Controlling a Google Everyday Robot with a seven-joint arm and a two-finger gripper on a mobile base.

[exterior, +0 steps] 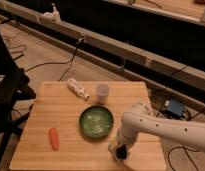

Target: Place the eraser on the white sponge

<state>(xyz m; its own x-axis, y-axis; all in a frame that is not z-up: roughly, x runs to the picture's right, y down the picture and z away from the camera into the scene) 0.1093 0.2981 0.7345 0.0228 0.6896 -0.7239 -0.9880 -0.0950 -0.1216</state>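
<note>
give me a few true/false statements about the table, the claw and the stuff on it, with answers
1. The claw is low over the table's near right corner. True.
2. The carrot lies inside the green plate. False: it lies on the bare wood, left of the plate.
3. The translucent cup stands upright beyond the plate. True.
4. The white bottle stands upright. False: it lies on its side, left of the cup.
5. The arm reaches in from the left. False: it comes in from the right.
6. A pale block shows right beside the claw. True.
</note>
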